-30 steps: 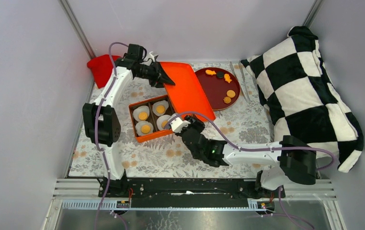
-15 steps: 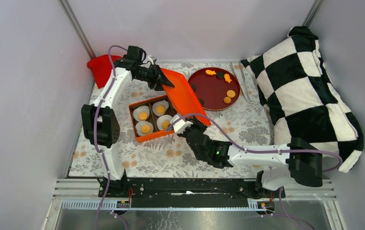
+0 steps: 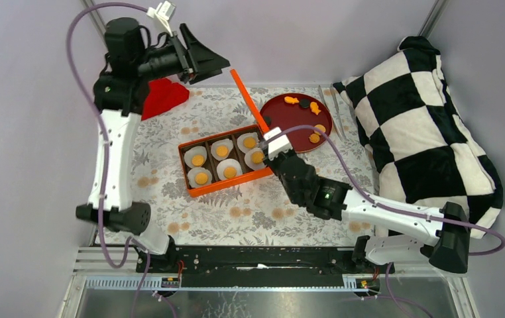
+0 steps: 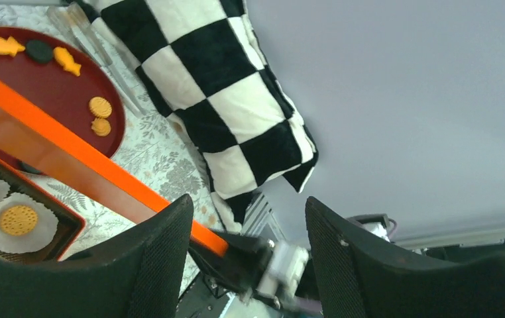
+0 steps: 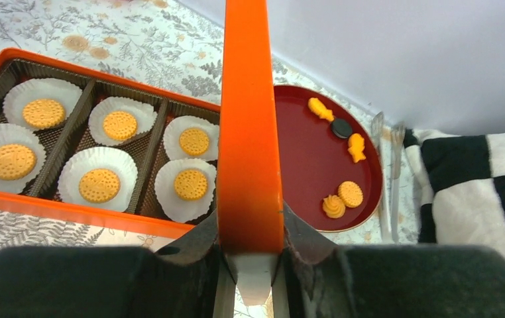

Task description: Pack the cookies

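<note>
An orange box [image 3: 230, 185] sits mid-table holding several round cookies [image 3: 222, 151], each in a white liner. The right wrist view shows the same cookies [image 5: 99, 185] in the box [image 5: 71, 202]. My right gripper [image 3: 268, 137] is shut on the box's orange lid [image 3: 246, 99], which stands on edge at the box's right end. From the wrist the lid [image 5: 250, 132] runs straight up out of my right gripper [image 5: 250, 232]. My left gripper [image 3: 215, 68] hangs open and empty, high over the back left, and the left wrist view shows the lid below its fingers [image 4: 160, 258].
A dark red plate [image 3: 289, 119] behind the lid carries two round cookies [image 3: 317, 132], fish-shaped biscuits and a dark disc. Metal tongs [image 3: 333, 109] lie beside it. A black-and-white checked pillow [image 3: 429, 126] fills the right side. A red cloth [image 3: 164, 96] lies at back left.
My left gripper opened, let go of the lid and rose toward the back left. My right gripper swung the lid up on edge, uncovering the box's right-hand pair of cookies.
</note>
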Robot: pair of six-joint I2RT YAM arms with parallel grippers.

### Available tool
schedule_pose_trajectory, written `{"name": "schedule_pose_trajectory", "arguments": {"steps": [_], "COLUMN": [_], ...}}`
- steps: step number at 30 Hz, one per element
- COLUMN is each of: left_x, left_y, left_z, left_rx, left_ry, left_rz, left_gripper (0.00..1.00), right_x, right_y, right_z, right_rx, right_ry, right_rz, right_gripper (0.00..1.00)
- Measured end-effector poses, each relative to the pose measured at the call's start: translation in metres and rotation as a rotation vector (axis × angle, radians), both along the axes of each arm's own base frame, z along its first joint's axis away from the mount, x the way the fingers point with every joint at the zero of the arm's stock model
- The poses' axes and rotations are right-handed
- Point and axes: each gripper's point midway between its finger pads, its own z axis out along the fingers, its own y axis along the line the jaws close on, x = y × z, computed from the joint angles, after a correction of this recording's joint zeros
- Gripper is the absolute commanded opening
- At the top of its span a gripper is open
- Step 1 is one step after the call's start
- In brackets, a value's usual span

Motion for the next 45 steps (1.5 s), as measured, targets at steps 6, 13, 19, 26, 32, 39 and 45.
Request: {"name": "schedule_pose_trajectory", "arguments": {"steps": [6,13,19,26,32,39,45], "left_x": [-0.02,0.037,0.048,0.044,0.043,0.039,0.066], "left_y": [0.017,0.048,0.077,0.1,0.113,0.122,0.109], "left_z": [-0.001,-0.103,-0.143,-0.15,-0.173,-0.243,-0.313], "left_rx": [0.041,0.206,0.323,0.393,0.443,0.519,0.597], "left_ry": [-0.085,0.105,0.15,0.131,0.167,0.301,0.44], "left_rz": [0.123,0.367,0.522,0.64,0.696,0.732,0.735], "left_gripper": [0.28,0.08,0.01,0.0,0.0,0.0,0.0], "right_x": [0.034,0.069,0.126,0.206,0.255,0.231,0.223], "right_y": [-0.022,-0.03,-0.037,-0.035,-0.024,-0.02,-0.027], "right_z": [0.015,0.114,0.131,0.038,-0.032,-0.053,-0.044], "right_rx": [0.161,0.507,0.909,1.404,1.542,1.47,1.451], "right_ry": [0.148,0.245,0.463,0.97,1.223,1.353,1.221], "right_rz": [0.017,0.159,0.387,0.568,0.701,0.749,0.666], "right_gripper": [0.07,0.1,0.1,0.08,0.05,0.02,0.01]}}
